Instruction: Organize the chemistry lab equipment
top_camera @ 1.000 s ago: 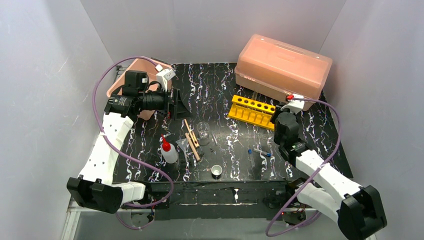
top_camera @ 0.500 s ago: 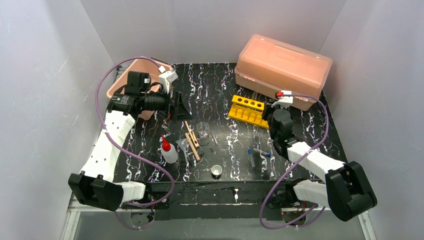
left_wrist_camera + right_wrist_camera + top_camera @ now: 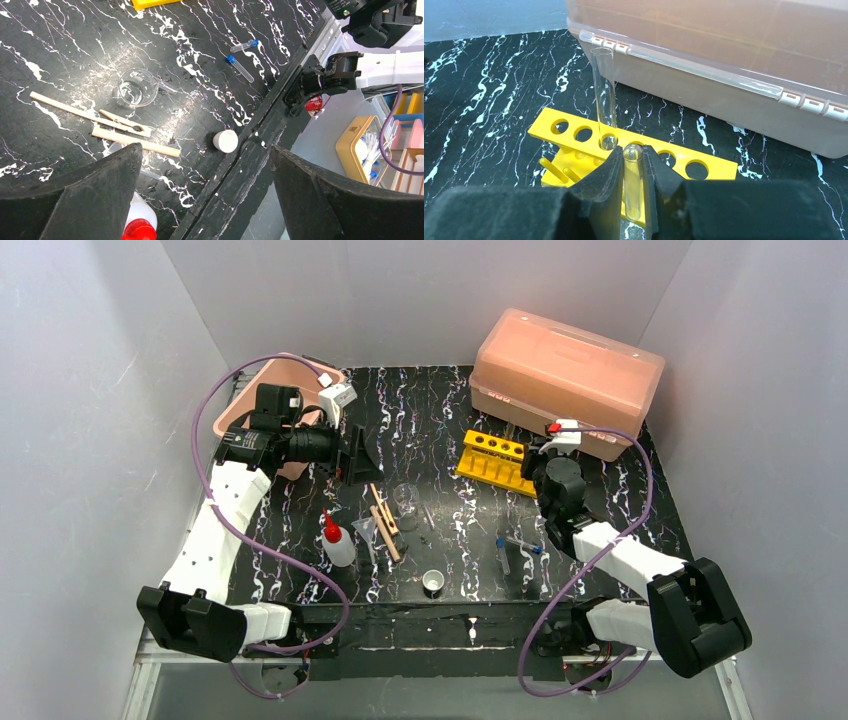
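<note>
Nearest, the right hand (image 3: pixel 632 160) was clenched on a clear open-topped glass tube (image 3: pixel 632 195) over the yellow holed rack (image 3: pixel 549 131). It seemed off its hole, so pushing down might jam it or knock the upright clear tube (image 3: pixel 603 85) just beyond. The left hand (image 3: pixel 355 455) hung spread and empty.

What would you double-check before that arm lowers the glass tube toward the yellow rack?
1. Grip on the glass tube by the right gripper: ok.
2. Any free holes in the yellow rack: ok.
3. Held tube lined up over a hole: cannot tell.
4. Other, standing tube seated in the rack: ok.
5. Open left gripper away from the rack: ok.
6. Shut pink box behind the rack: ok.
</note>
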You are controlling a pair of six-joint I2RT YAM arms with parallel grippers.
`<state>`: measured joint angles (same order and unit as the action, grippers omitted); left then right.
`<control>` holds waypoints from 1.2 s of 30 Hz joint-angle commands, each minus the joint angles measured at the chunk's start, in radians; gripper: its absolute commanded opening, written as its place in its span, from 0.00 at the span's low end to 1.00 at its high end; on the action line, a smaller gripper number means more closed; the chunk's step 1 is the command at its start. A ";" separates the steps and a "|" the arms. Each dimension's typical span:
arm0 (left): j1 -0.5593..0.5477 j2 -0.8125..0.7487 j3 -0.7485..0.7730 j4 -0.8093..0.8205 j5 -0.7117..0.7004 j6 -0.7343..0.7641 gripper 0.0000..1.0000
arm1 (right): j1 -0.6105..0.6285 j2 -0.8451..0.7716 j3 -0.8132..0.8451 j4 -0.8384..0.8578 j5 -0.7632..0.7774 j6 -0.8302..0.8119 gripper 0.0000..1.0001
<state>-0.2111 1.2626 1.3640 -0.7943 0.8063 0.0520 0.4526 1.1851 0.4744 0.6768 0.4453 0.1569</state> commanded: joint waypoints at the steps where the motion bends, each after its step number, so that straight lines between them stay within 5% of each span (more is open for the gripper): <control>1: 0.003 -0.008 -0.012 -0.014 -0.001 0.006 0.98 | -0.003 -0.007 -0.015 0.035 0.006 -0.025 0.01; 36: 0.003 0.008 0.016 -0.032 0.008 -0.012 0.98 | -0.037 0.070 -0.026 0.124 0.024 -0.038 0.01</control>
<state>-0.2111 1.2800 1.3632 -0.7998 0.7994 0.0429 0.4239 1.2465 0.4416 0.7331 0.4641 0.1268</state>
